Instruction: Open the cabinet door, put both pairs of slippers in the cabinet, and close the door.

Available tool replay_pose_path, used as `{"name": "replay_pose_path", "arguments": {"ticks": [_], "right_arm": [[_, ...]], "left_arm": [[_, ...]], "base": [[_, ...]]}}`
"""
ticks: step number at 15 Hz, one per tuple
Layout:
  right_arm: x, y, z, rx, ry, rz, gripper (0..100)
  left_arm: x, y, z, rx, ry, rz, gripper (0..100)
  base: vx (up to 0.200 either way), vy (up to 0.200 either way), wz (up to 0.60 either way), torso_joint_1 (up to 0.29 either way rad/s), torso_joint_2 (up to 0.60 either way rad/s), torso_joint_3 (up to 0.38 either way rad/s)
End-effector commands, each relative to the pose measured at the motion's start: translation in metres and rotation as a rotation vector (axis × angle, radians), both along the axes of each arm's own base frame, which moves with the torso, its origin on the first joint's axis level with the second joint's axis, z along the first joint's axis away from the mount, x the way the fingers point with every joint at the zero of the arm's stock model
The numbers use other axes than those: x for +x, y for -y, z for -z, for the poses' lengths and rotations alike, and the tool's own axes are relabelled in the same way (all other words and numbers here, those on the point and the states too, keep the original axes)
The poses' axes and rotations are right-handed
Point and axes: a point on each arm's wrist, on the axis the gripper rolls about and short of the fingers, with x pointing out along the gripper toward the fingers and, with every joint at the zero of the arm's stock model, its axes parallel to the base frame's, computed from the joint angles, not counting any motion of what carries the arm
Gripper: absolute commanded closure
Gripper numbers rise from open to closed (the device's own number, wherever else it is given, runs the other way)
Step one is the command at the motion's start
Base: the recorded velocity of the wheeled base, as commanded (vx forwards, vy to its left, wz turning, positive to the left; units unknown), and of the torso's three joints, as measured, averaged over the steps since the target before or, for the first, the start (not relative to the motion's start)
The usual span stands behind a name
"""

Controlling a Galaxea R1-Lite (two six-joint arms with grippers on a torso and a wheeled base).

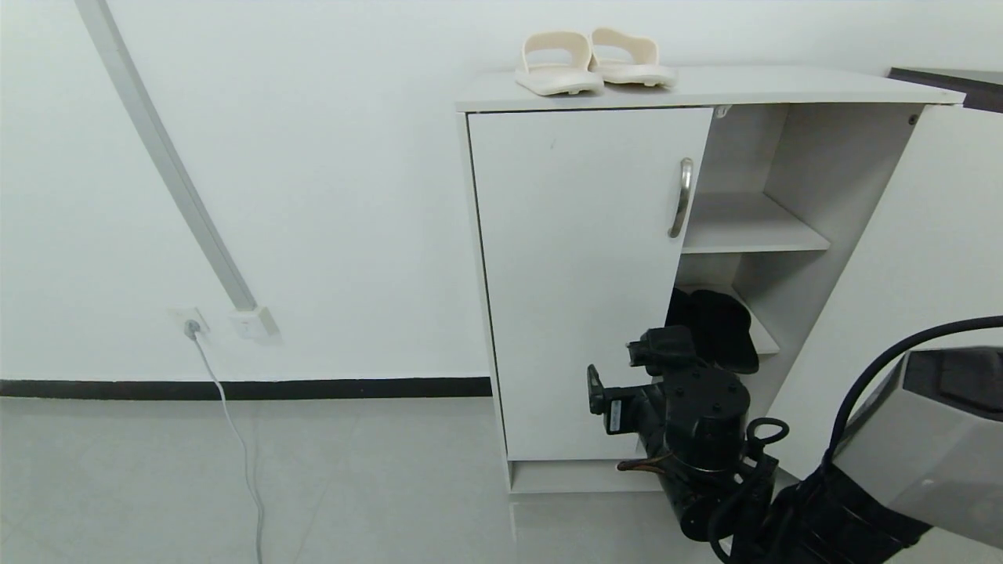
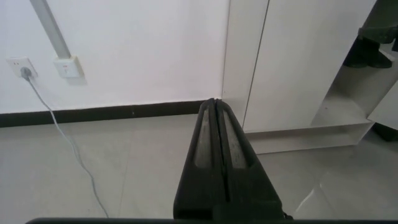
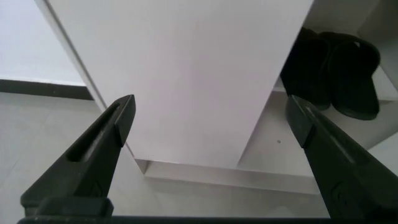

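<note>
While one door of the cabinet is swung open at the right of the head view, the other door is kept closed, and a single metal handle is seen on its right edge. Two pairs of slippers are counted. One cream pair, two slippers side by side, is set on the cabinet top at the upper centre. One black pair is laid on the lower shelf of the two shelves seen inside, below the upper shelf. The right tool is held at lower centre, in front of the closed door's lower right edge and near the black pair, its two fingers spread wide with nothing between them. In the left wrist view, the left tool is seen over the floor, its two fingers pressed together on nothing.
</note>
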Motion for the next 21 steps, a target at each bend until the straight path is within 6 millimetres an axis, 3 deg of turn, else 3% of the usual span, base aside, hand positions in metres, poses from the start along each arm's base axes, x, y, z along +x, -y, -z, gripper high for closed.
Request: {"name": "replay_pose_path", "arguments": {"ticks": [1,7,21], "right_arm": [[0.0014,-0.0001,0.0043,-0.009,-0.008,0.002,0],[0.0022,-0.0002,0.0056,-0.012,-0.010,0.003,0],[0.0022,-0.0002,0.0056,-0.012,-0.010,0.003,0]], "left_arm": [[0.0001,0.0000,0.0000,0.000,-0.001,-0.002,100],[0.0001,0.0000,0.0000,-0.002,-0.002,-0.002,100],[0.0001,0.0000,0.0000,0.000,-0.001,-0.001,100]], "base": [[0.000,0.000,0.00,0.000,0.00,0.000],[0.000,0.000,0.00,0.001,-0.01,-0.022],[0.000,0.000,0.00,0.100,-0.43,-0.332]]}}
